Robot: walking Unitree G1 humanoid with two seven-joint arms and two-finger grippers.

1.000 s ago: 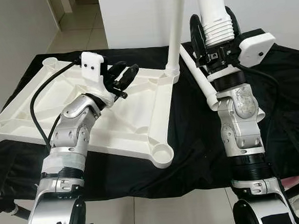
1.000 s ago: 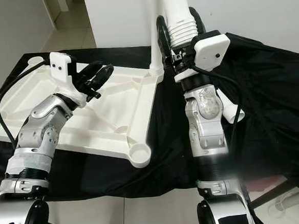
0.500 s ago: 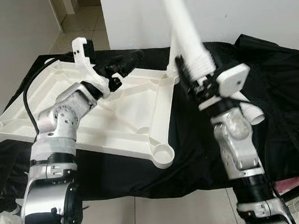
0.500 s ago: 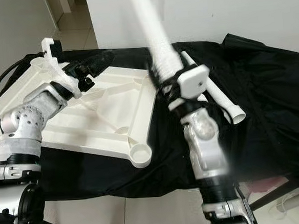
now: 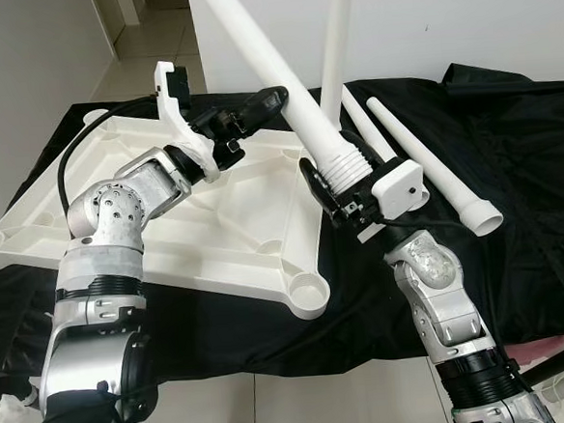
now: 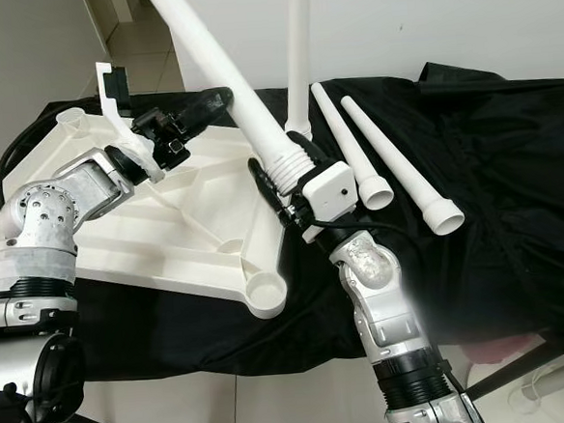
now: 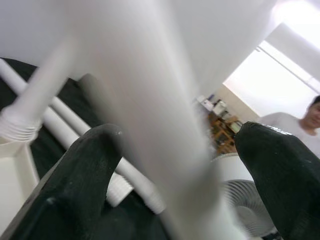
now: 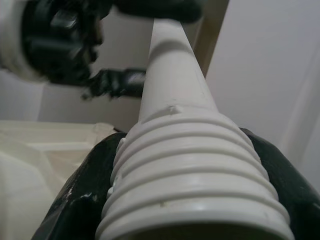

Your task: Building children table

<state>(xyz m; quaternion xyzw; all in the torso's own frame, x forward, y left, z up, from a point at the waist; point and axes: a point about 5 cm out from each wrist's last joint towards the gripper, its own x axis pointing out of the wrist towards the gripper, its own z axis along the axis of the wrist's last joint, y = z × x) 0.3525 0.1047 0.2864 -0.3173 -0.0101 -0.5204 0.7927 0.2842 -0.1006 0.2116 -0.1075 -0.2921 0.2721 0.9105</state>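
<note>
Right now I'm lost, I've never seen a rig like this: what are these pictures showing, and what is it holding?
This is a walking humanoid robot with two silver arms. Two pictures come from cameras in its head, two from cameras on its wrists. Before it, on a black cloth, lies an upside-down white tabletop with one leg already standing in a corner socket. Two spare legs lie on the cloth. The right claw grips the threaded end of another table leg; the left claw, open, straddles that leg higher up.

Head eyes look down at the tabletop (image 5: 215,226); both wrist cameras sit close along one leg (image 8: 175,75), seemingly blurred at 12 o'clock.
</note>
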